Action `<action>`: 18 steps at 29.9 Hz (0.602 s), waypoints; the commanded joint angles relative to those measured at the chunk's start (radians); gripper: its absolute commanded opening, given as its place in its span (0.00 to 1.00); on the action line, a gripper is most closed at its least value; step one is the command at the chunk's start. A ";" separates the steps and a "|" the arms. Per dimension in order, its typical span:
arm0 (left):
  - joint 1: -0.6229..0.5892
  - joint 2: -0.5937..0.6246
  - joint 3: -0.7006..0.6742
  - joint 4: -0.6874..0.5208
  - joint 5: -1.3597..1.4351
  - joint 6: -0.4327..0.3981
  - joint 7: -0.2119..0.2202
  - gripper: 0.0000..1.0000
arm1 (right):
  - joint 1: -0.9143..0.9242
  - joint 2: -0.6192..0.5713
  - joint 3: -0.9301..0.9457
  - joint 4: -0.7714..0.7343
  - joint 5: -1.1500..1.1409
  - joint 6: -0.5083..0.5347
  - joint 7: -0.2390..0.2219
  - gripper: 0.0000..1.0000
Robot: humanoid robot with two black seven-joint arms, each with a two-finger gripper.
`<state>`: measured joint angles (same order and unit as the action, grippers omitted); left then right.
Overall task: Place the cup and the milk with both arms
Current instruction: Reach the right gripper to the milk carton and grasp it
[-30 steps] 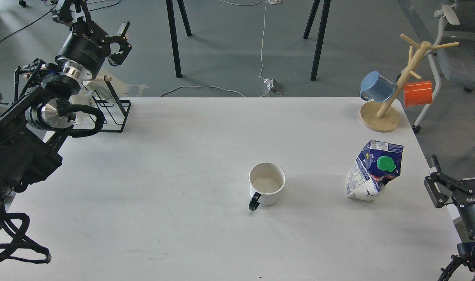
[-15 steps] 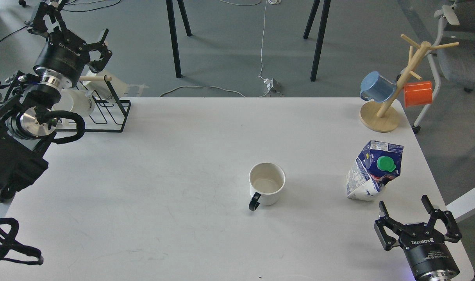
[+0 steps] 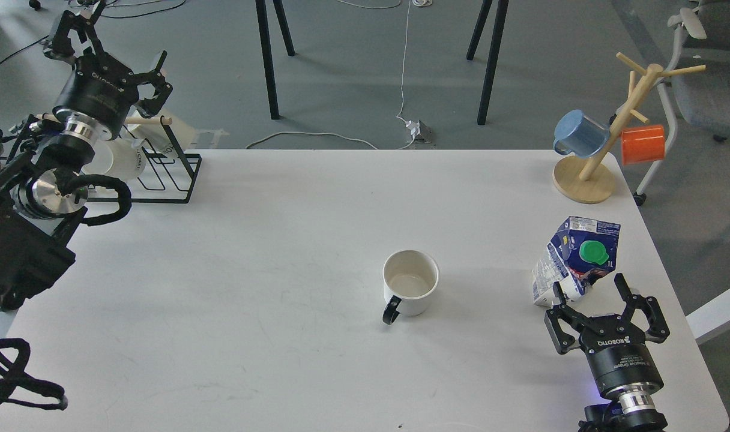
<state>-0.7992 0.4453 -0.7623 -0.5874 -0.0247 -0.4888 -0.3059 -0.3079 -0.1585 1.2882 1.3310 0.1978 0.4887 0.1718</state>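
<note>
A white cup (image 3: pixel 410 287) with a black handle stands upright and empty near the middle of the white table (image 3: pixel 281 270). A crumpled blue and white milk carton (image 3: pixel 572 258) with a green cap stands at the right. My right gripper (image 3: pixel 590 287) is open, just in front of the carton, its fingers (image 3: pixel 622 284) close to the carton's base without holding it. My left gripper (image 3: pixel 110 51) is open and empty at the far left, raised above the black wire rack.
A black wire rack (image 3: pixel 161 171) with a wooden bar and white mugs sits at the table's back left corner. A wooden mug tree (image 3: pixel 608 135) with a blue mug (image 3: pixel 579 133) and an orange mug (image 3: pixel 642 144) stands at the back right. Floor cables and table legs lie beyond.
My right gripper has come in from the right edge and moved forward up to the milk carton. My left gripper has swung left and now holds nearly still.
</note>
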 commanded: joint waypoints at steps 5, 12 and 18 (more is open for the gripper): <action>0.000 0.003 0.000 0.001 0.000 0.000 -0.001 1.00 | 0.026 0.002 -0.001 -0.036 0.000 0.000 -0.002 0.73; 0.002 0.001 0.001 0.001 0.000 0.007 -0.004 1.00 | 0.050 0.000 -0.001 -0.058 0.000 0.000 -0.002 0.60; 0.002 0.003 0.001 0.008 0.002 0.010 -0.002 1.00 | 0.050 0.000 -0.003 -0.082 0.000 0.000 -0.002 0.33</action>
<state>-0.7969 0.4471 -0.7610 -0.5825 -0.0232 -0.4815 -0.3100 -0.2581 -0.1579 1.2865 1.2661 0.1978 0.4887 0.1702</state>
